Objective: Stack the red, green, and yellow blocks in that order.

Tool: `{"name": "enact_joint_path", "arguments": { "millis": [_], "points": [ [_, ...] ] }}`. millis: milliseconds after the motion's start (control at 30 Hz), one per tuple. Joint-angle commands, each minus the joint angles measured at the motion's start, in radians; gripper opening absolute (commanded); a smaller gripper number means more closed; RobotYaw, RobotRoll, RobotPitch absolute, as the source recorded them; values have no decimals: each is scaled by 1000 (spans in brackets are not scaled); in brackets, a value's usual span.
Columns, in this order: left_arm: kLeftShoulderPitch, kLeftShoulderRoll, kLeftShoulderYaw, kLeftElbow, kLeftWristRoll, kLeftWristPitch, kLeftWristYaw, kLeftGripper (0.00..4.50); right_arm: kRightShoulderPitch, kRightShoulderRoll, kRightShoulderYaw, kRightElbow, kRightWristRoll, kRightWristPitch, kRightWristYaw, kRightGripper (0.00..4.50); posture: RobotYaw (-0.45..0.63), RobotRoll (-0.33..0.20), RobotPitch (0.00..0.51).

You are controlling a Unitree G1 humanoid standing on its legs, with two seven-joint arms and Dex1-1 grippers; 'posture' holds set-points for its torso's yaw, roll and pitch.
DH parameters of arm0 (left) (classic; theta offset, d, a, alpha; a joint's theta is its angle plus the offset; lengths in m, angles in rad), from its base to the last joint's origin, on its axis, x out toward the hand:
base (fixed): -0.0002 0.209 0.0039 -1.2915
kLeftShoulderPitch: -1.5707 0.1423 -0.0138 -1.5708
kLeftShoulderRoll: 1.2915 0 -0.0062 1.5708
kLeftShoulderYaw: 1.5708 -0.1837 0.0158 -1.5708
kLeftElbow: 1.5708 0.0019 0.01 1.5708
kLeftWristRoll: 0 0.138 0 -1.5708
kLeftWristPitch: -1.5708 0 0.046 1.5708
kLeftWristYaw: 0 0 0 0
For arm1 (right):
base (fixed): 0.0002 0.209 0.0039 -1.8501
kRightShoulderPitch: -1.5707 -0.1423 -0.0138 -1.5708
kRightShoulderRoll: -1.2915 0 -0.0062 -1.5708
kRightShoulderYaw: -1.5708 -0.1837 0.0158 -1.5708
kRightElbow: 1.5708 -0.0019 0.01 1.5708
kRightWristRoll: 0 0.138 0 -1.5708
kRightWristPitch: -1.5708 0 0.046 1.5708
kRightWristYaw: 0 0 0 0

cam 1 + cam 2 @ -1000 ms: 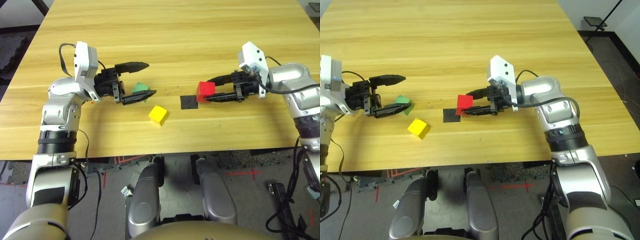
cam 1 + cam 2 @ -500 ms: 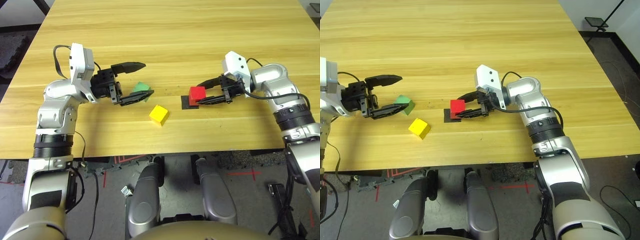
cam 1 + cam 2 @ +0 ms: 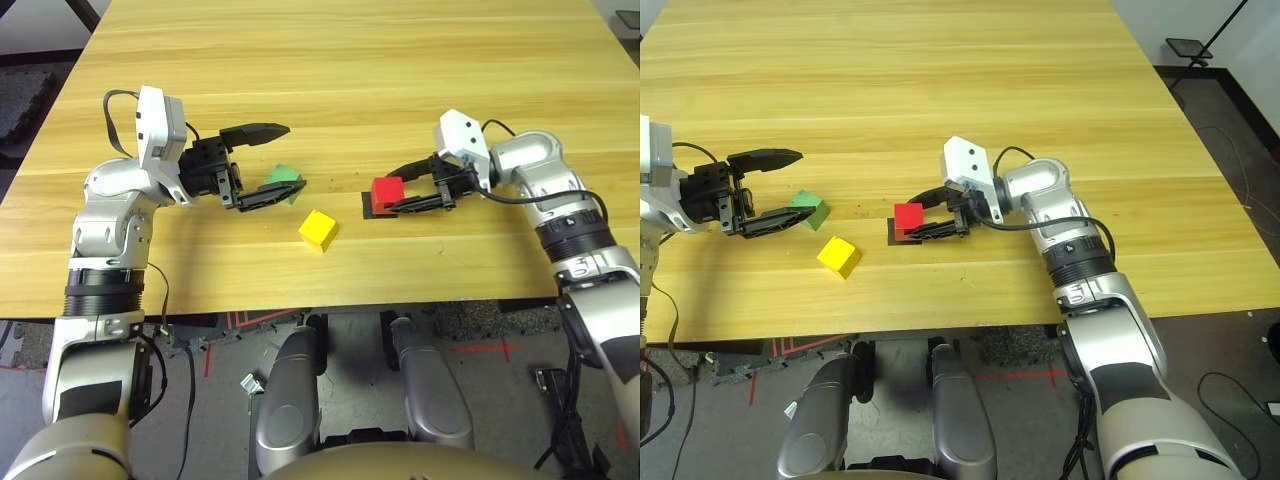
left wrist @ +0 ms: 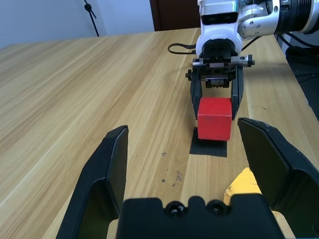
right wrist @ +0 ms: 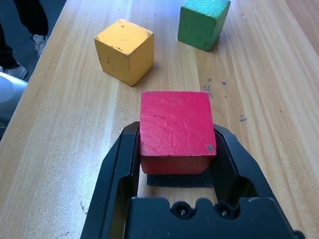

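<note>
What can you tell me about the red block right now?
The red block is a small plain cube with a scuffed, painted-looking surface and a grey chip near one top corner. The right pincer grips it from two opposite sides, keeping it upright above the black square patch. Whether its underside touches the patch, I cannot tell.

Bright, diffuse light; pale glare on the wood (image 5: 94,134); soft shadows.

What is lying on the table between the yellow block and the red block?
Only bare wood and part of the black patch lie between the yellow block and the red block, in the left eye view.
</note>
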Motion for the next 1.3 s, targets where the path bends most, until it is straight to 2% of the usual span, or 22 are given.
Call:
{"name": "enact_joint_path", "arguments": {
  "millis": [33,467,767,1000,1300],
  "points": [
    [21,6,-6,-20,5,-5,-2,4500,-2,12,7,39,-26,-44,-5,2049,414,36,260],
    [22,10,-6,-28,5,3,4,4500,-29,39,2,163,-67,-130,-20,2049,425,54,269],
    [27,9,-8,-35,4,9,8,4500,-31,52,0,176,-69,-144,-19,2049,427,56,275],
    [23,5,-9,-30,3,10,11,4500,-44,58,-19,181,-66,-131,-38,4465,424,54,277],
    [22,10,-7,-6,13,5,11,4500,-59,-25,-68,27,21,6,71,4465,416,53,274]
  ]
}}
